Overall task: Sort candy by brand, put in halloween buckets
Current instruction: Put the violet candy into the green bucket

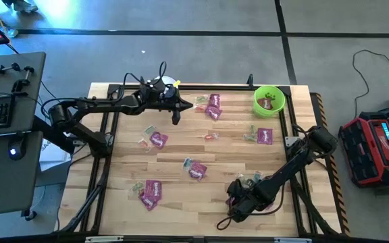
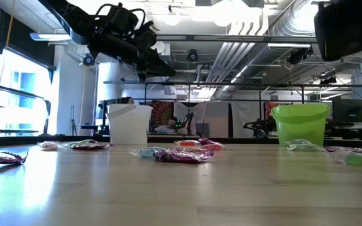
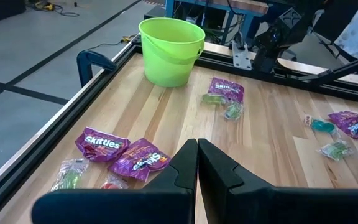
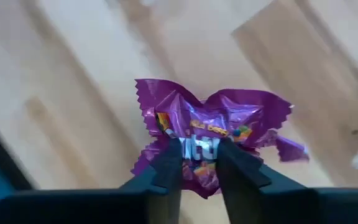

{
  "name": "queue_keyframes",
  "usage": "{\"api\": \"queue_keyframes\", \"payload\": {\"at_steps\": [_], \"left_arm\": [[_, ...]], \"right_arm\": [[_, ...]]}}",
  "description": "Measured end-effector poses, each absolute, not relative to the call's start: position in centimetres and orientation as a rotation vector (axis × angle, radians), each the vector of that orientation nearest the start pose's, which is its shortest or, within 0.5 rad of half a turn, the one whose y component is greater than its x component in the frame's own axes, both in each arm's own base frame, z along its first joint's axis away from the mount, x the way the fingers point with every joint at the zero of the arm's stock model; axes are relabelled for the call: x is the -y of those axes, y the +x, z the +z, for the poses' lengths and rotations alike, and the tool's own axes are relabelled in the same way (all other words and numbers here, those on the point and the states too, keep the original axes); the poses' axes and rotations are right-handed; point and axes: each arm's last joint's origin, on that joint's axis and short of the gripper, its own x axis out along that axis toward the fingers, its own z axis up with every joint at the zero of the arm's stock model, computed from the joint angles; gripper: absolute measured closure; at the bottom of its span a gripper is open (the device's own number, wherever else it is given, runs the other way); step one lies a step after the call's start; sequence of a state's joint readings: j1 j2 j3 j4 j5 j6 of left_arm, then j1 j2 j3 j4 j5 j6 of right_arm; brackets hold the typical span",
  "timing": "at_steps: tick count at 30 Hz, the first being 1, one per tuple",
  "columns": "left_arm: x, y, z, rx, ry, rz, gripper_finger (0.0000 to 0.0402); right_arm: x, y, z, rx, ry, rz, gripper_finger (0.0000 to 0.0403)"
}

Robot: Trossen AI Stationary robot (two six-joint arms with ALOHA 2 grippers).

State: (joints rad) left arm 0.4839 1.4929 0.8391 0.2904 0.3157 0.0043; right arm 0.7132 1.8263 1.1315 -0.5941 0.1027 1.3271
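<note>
Magenta-purple candy packets and small clear-wrapped pieces lie scattered flat on the wooden table (image 1: 181,148), for instance a packet (image 1: 158,140) left of centre and two packets (image 3: 123,152) in the left wrist view. The lime green bucket (image 1: 269,100) stands at the far right corner with some candy inside. The white bucket (image 2: 129,123) stands at the far edge, partly under my left arm. My left gripper (image 3: 197,163) hovers shut above the table beside the white bucket. Near the table's front edge my right gripper (image 4: 199,163) is shut on a purple packet (image 4: 211,127). My right gripper pinches the purple packet's middle (image 4: 199,149) between its two fingers, coming steeply from above. The packet is crumpled, its two ends bowed away from the fingers. I cannot tell whether it is clear of the table.
A black metal frame (image 1: 289,128) runs around the tabletop. More packets lie at mid-table (image 1: 196,171), front left (image 1: 151,191) and right (image 1: 265,136). A clamp (image 3: 95,62) sits on the frame near the green bucket.
</note>
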Motion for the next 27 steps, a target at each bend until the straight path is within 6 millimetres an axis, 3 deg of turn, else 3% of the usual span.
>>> {"api": "queue_keyframes", "payload": {"at_steps": [9,16,21,24,27], "left_arm": [[-14.1,28.7,23.2,-0.331,-0.135,0.166,0.0399],[-14.1,28.7,23.2,-0.330,-0.135,0.166,0.0399],[-14.1,28.8,23.4,-0.305,-0.176,0.174,0.0399],[-14.1,28.8,23.6,-0.281,-0.189,0.164,0.0399],[-14.1,28.9,23.7,-0.273,-0.190,0.142,0.0399]], "right_arm": [[-22.9,26.9,18.5,-1.282,0.631,-0.319,0.0373],[-22.1,28.1,23.3,-1.291,0.604,-0.416,0.0390],[-18.3,29.4,28.7,-1.235,0.556,-0.642,0.0391],[-14.3,30.0,32.0,-1.225,0.532,-0.808,0.0391],[-9.5,30.9,34.6,-1.089,0.571,-0.859,0.0392]]}}
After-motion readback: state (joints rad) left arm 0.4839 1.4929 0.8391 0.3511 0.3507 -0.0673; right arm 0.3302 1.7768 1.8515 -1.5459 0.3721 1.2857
